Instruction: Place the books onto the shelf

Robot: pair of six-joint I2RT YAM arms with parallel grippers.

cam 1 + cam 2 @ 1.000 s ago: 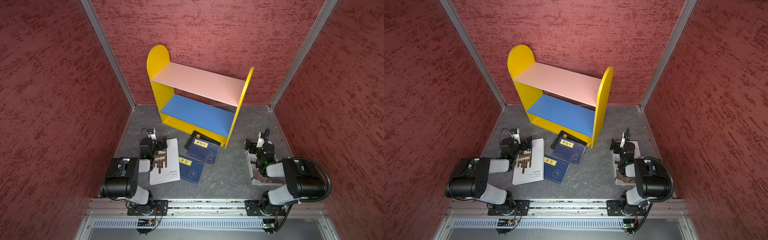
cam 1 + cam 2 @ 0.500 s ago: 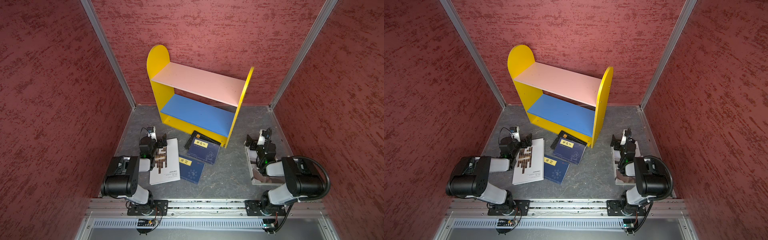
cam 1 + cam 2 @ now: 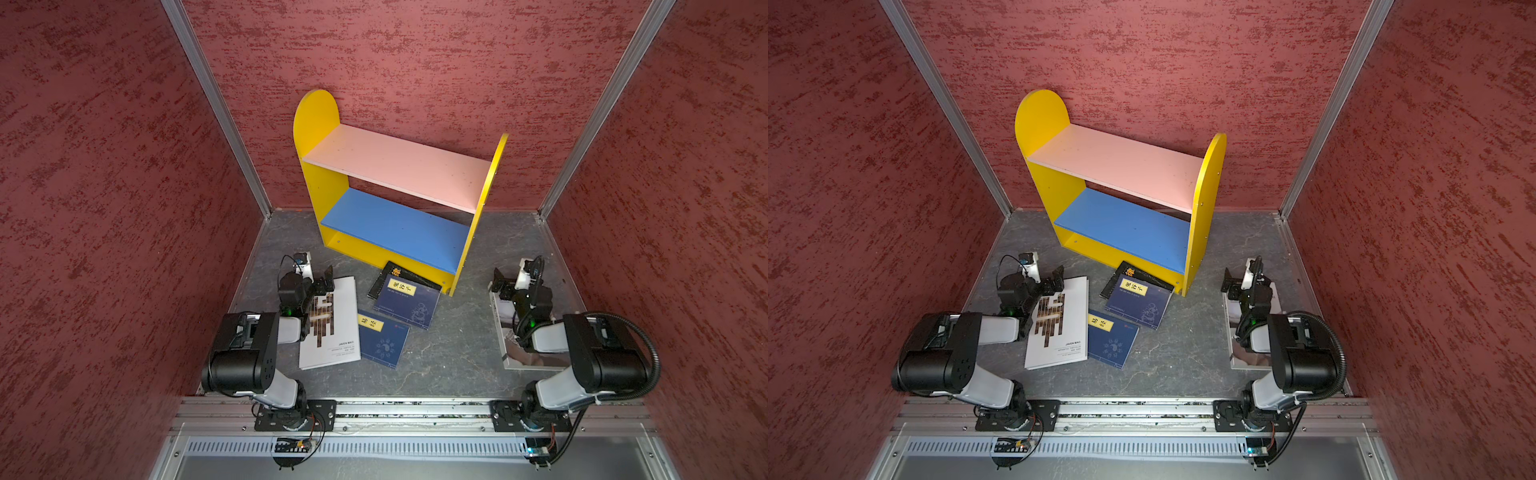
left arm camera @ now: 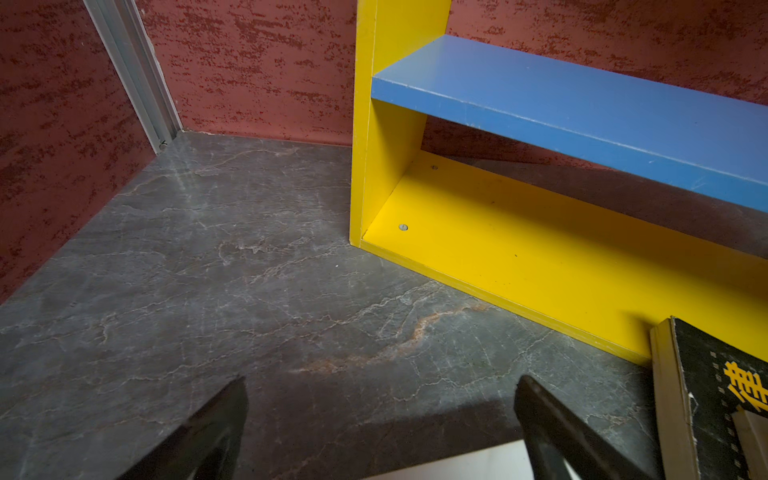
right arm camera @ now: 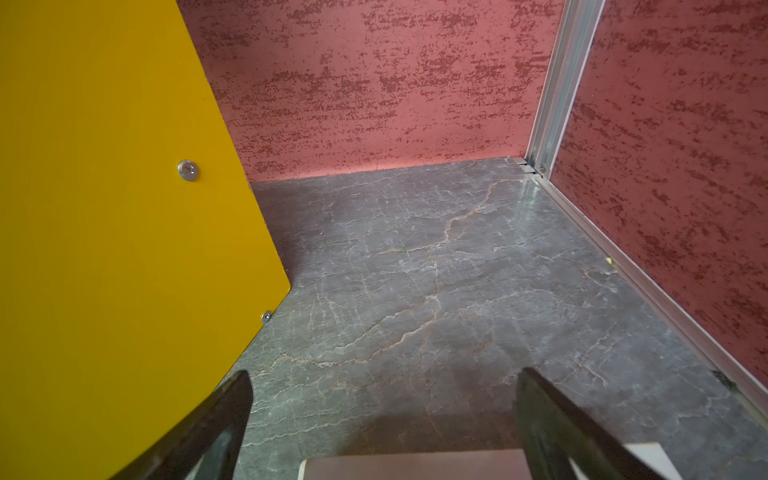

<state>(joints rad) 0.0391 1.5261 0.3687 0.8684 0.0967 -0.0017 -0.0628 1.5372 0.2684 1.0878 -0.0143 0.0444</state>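
A: Position of the shelf [image 3: 316,124]?
B: Upright near the back wall [image 3: 415,62], turned slightly. Pink board [image 3: 399,168] above, blue board [image 3: 395,226] below.
A: Books?
B: All five lie flat on the table [image 3: 457,353], none on the shelf. The barred book [image 3: 332,336], white with brown bars, is on the left. The near navy book [image 3: 382,345] lies partly under it. The far navy book [image 3: 409,301] rests partly on the black book [image 3: 390,272], which is just beside the shelf's yellow base [image 4: 540,266]. The white book [image 3: 519,359] is on the right, mostly under the right arm [image 3: 598,357].
A: State of the left gripper [image 4: 381,380]?
B: Jaws spread wide, nothing between them. It hangs over the far corner of the barred book. In the left wrist view that white corner shows between the fingers [image 4: 216,428], with table beyond.
A: And the right gripper [image 5: 385,372]?
B: Also spread wide, holding nothing, above the far end of the white book. The right wrist view shows the book's edge between the jaws and the shelf's side panel [image 5: 104,208] close by. Contact with the book: none.
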